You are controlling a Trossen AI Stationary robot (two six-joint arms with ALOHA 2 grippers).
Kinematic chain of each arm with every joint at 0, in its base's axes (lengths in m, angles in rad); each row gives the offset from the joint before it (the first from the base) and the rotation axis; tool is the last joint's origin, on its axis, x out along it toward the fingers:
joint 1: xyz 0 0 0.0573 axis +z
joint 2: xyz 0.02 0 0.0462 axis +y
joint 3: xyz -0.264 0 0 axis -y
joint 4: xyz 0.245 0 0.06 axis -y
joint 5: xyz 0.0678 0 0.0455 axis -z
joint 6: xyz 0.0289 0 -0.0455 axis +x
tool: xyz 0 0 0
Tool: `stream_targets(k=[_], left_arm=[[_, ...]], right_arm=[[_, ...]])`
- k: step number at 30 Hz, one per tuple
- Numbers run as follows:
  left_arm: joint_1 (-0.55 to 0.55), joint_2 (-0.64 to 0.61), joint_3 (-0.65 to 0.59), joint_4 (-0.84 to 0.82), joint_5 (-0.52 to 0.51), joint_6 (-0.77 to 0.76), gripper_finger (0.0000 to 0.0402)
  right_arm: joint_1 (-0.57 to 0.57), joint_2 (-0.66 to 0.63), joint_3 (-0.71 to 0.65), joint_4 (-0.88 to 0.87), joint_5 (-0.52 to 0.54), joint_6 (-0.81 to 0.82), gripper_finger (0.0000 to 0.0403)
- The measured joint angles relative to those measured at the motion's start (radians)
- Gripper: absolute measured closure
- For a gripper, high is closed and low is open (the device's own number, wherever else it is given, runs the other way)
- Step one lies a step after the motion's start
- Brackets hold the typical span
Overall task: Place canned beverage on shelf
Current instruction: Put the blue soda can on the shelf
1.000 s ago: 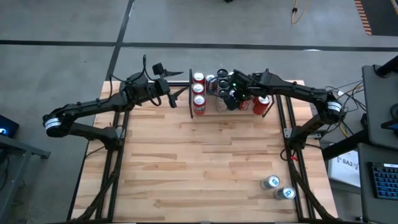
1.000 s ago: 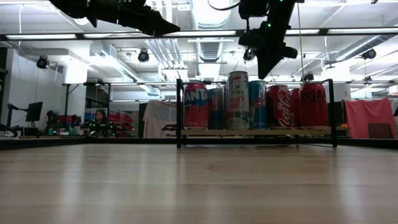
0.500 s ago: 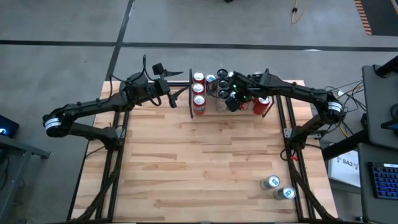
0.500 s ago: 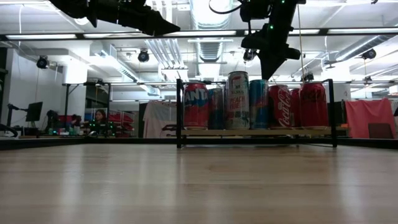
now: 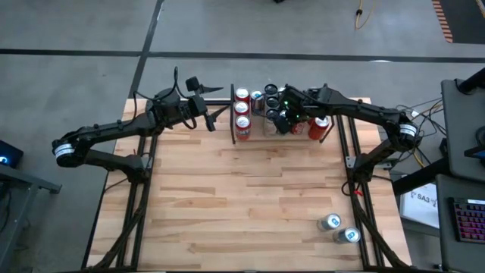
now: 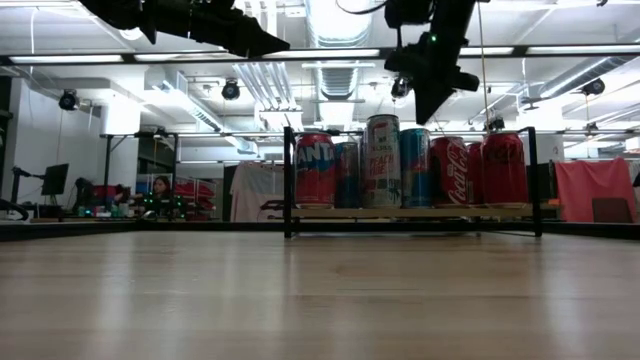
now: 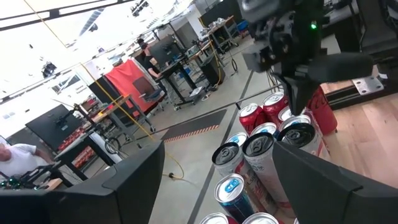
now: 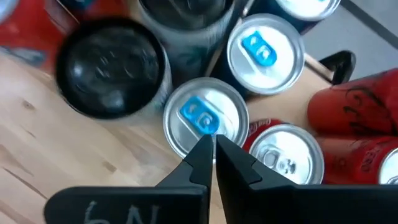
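shelf (image 5: 267, 130): far edge of the worktop (image 5: 242, 205), middle; light board with black side rails, packed with upright cans.
cans on shelf (image 6: 405, 167): row of upright cans, red ones at both ends, a tall pale one and a blue one mid-row; all stand inside the rails.
right gripper (image 5: 282, 121): hovers directly above the shelf's middle, tips pointing down; jaws pressed together, nothing between them.
right wrist look: closed tips sit over a silver-top can with blue tab (image 8: 204, 120), apart from it, not gripping; more can tops crowd around it.
left gripper (image 5: 216, 115): just beside the shelf's left rail, raised off the worktop; jaws spread wide, nothing in them, waiting.
loose cans (image 5: 339, 228): two silver-top cans upright, at the worktop's near right corner, well apart from the shelf, nearest edge opposite it.
key relation: those loose cans lie toward the near edge from the shelf, on the right arm's side; long axis vertical, so a side-on grip across the body looks needed. Right arm nearer than left.
step (judgement): one can seems set down on the shelf, right arm empty above it; the remaining cans likely next.
risk (judgement): shelf crowded, free slot hard to see; closed tips low over can tops could knock a neighbour.
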Motion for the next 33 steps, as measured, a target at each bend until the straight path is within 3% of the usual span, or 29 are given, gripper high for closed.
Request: stream_targets(k=[7,11,18,25,33], left_arm=[[-0.002,0.000,0.000,0.000,0.003,-0.001,0.0119],[-0.008,0.000,0.000,0.000,0.016,-0.015,0.0119],[-0.016,-0.003,0.000,0.000,0.181,-0.103,0.0119],[-0.027,-0.008,0.002,0.026,0.238,-0.327,0.0119],[-0.027,-0.010,0.002,0.007,0.508,-0.535,0.0119]], right_arm=[[0.062,-0.010,0.139,-0.055,-0.028,0.047,0.0394],[0.151,-0.014,0.200,-0.093,-0.172,0.166,0.0394],[0.389,-0.012,0.188,-0.107,-0.350,0.506,0.0394],[0.666,-0.009,0.135,-0.116,-0.426,0.846,0.0394],[0.988,-0.009,0.061,-0.171,-0.403,1.301,0.0394]])
